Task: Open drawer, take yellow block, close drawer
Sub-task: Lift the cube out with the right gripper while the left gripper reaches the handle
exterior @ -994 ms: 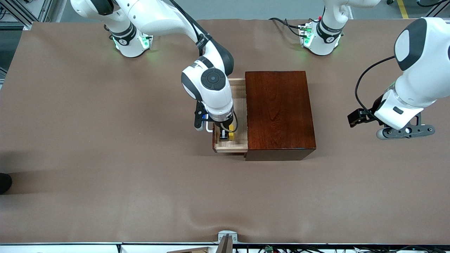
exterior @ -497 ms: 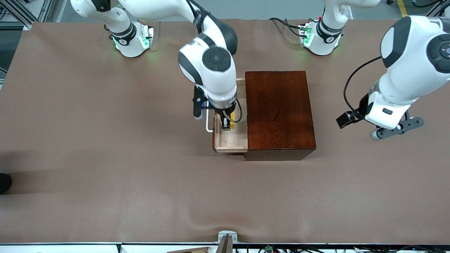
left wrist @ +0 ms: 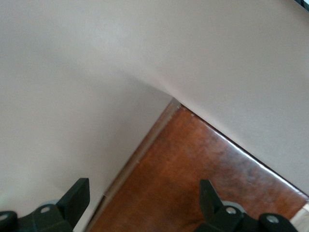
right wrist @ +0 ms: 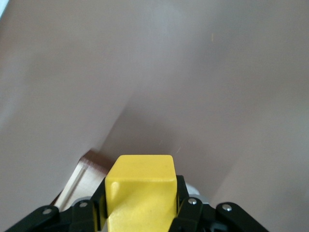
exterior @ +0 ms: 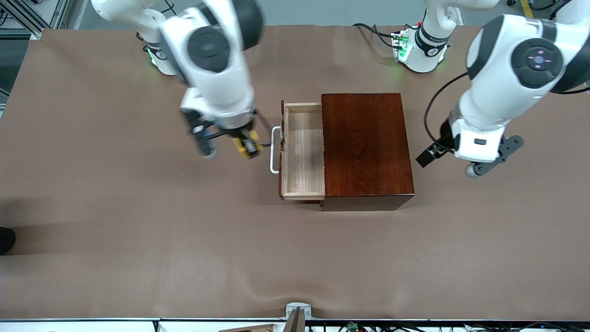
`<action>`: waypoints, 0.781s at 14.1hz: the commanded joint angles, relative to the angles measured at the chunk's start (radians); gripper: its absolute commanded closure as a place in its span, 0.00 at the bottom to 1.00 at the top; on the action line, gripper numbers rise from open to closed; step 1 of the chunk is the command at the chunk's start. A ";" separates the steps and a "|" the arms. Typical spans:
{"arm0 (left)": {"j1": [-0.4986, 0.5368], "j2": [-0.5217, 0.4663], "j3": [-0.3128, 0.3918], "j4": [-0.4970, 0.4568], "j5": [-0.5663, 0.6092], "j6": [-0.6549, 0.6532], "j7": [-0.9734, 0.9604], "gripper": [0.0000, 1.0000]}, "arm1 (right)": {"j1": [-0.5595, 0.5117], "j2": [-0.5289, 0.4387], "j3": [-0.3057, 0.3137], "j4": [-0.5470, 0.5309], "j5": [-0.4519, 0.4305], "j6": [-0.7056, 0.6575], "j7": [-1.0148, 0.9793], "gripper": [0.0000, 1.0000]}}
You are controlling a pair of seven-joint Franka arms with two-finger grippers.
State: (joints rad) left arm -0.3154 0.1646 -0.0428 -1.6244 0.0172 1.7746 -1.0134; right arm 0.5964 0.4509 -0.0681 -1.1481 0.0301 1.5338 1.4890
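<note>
Over bare table beside the drawer's (exterior: 302,152) handle (exterior: 274,150), toward the right arm's end, we see the right gripper (exterior: 244,146) clamped on the block (exterior: 240,146), which sits between its fingers, lifted clear. We judge closing comes next: the emptied drawer stands open, its long axis running toward the front camera, handle facing this gripper, the closer one. The left gripper (left wrist: 145,212), fingers apart, moves in over the box's (exterior: 364,147) other end.

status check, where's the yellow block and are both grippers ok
Right gripper shut on yellow block, up over bare table beside the drawer. Drawer open. Left gripper open, moving in over the wooden box. Nothing in the way.
</note>
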 commanded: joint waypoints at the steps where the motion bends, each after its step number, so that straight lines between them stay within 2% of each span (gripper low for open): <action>1: -0.013 0.078 -0.061 0.090 0.004 -0.012 -0.199 0.00 | -0.148 -0.150 0.016 -0.189 0.008 0.012 -0.330 1.00; 4: -0.086 0.160 -0.078 0.168 0.004 -0.009 -0.403 0.00 | -0.295 -0.253 0.013 -0.326 -0.004 0.040 -0.667 1.00; 8: -0.198 0.225 -0.078 0.225 0.004 0.002 -0.649 0.00 | -0.499 -0.423 0.013 -0.640 -0.006 0.256 -1.114 1.00; 11: -0.278 0.268 -0.078 0.259 0.004 0.032 -0.811 0.00 | -0.616 -0.437 0.013 -0.746 -0.006 0.348 -1.378 1.00</action>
State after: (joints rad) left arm -0.5500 0.3895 -0.1267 -1.4214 0.0172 1.7954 -1.7301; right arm 0.0464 0.0713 -0.0793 -1.7758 0.0271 1.8136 0.2438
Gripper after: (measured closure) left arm 0.000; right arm 0.445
